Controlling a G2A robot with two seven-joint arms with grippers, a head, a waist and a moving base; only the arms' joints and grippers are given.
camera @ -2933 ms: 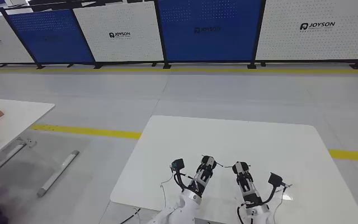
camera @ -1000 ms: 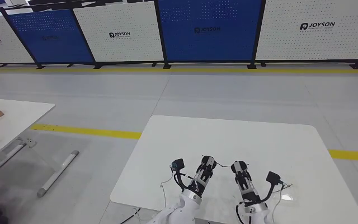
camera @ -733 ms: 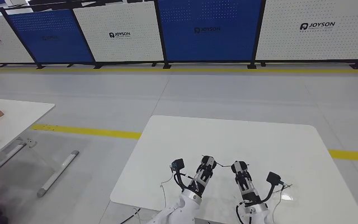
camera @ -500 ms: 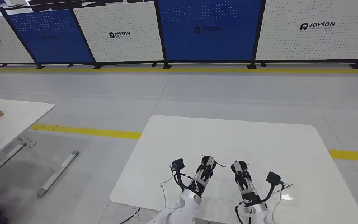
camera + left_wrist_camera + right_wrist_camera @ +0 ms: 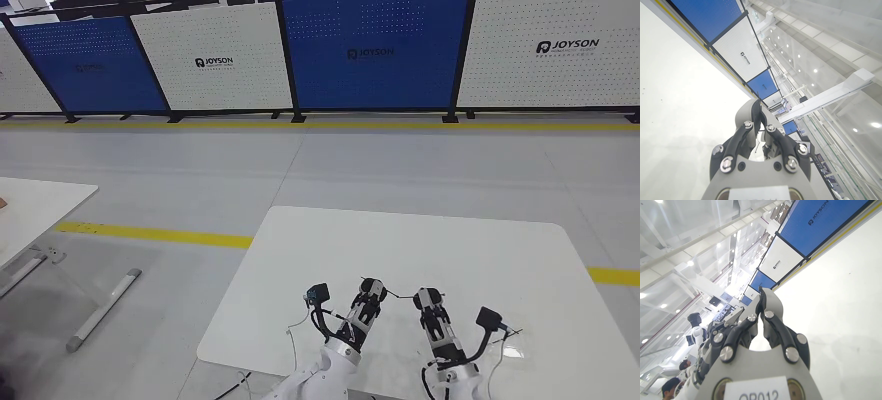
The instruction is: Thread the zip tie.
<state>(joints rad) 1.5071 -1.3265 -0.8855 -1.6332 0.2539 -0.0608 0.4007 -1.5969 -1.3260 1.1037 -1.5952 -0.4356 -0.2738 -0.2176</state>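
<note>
A thin black zip tie spans the short gap between my two grippers, well above the near part of the white table. My left gripper is shut on one end. In the left wrist view the left gripper has its pads pressed together, and a sliver of zip tie pokes out past the tips. My right gripper is shut on the other end. In the right wrist view a small black stub of the zip tie shows at the tip of the right gripper.
The table stretches away bare beyond the grippers. Thin cables lie on it beside the right arm. A second white table stands off to the left, with a grey bar on the floor. Blue and white panels line the back.
Early on, the right arm shifted slightly toward the left arm. Over the last second nothing has visibly moved.
</note>
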